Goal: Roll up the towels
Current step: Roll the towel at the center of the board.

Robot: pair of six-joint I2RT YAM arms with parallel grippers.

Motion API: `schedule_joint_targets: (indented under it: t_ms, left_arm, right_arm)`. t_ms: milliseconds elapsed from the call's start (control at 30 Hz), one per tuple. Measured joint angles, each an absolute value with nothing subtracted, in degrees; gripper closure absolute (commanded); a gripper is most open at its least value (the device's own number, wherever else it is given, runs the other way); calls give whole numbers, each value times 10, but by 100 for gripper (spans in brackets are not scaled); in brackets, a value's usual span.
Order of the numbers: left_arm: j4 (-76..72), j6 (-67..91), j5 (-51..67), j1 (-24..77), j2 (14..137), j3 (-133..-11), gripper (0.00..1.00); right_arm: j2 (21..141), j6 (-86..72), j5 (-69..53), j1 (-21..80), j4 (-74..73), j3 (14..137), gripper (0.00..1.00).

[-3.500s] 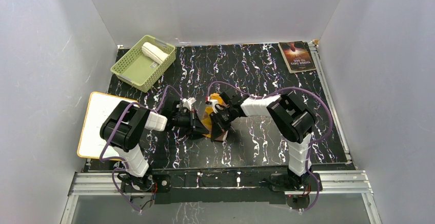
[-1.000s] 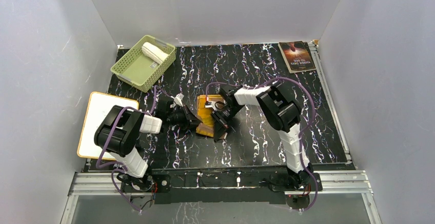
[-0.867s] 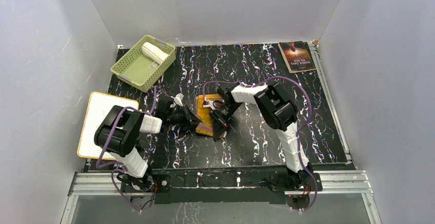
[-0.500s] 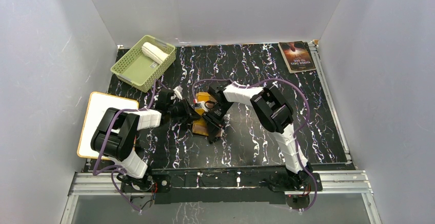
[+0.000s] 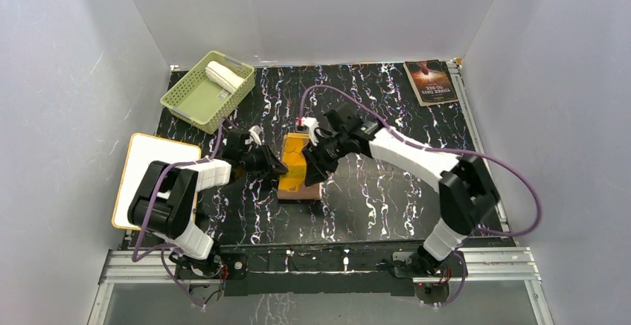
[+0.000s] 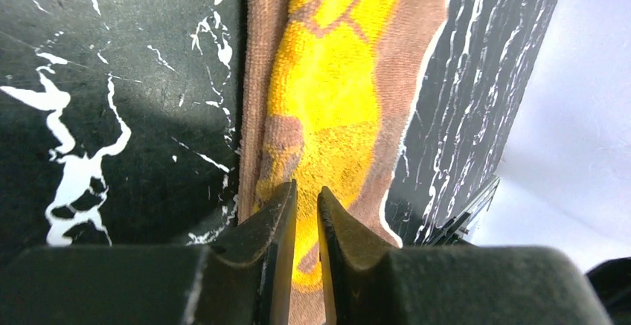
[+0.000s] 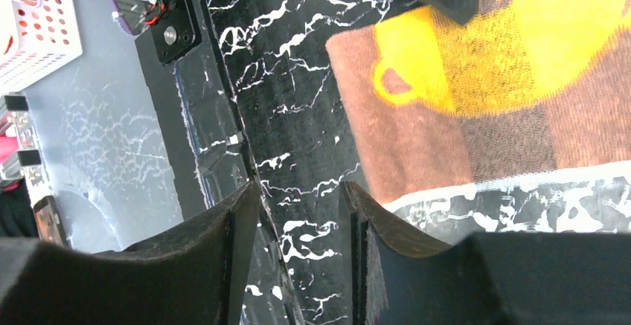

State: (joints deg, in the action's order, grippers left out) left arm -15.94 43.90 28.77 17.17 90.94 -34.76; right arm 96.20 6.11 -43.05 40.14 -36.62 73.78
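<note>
Black, white-veined tabletop [image 5: 387,198] between white walls [image 5: 312,13]: a green lattice basket [image 5: 186,105] at far left holds the cream towel [image 5: 223,76], a plump roll, while the mustard-and-brown towel [image 5: 295,172] lies flat mid-table, a narrow terry strip with its long axis running away from me. Both claws flank it: my left gripper [image 6: 305,191] at its left long edge, fingers [image 6: 271,221] almost together, though I cannot tell whether cloth is pinched; my right gripper [image 7: 298,191] beside the right edge, jaws apart and empty.

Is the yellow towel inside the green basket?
No, the yellow towel lies out on the black table, and the green basket holds only a rolled white towel.
</note>
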Motion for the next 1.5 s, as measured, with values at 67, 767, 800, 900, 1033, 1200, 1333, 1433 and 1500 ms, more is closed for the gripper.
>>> schedule_joint_targets:
  t_ms: [67,767,800,900,1033,1200,1333,1433,1500]
  left_arm:
    - [-135,435,287,165,887,-351,80]
    - [-11,282,323,243,628,-317,42]
    - [-13,275,311,253,630,-318,39]
    - [-26,240,273,283,651,-318,35]
    - [-21,194,248,292,681,-320,33]
    - [25,173,240,292,708,-357,38]
    - [44,165,241,287,717,-385,39]
    - [49,161,253,278,715,-386,41]
    - [56,158,263,269,718,-388,43]
  right_arm:
    - [920,32,-415,404,-320,691,61]
    - [700,121,-178,506,104,278,19]
    - [702,138,-186,506,118,270,20]
    - [722,185,-215,506,157,267,22]
    - [762,225,-261,500,181,273,24]
    - [807,248,-320,479,178,292,28]
    - [834,259,-350,473,170,318,33]
    - [850,269,-362,473,168,333,43]
    - [862,274,-367,473,163,343,44]
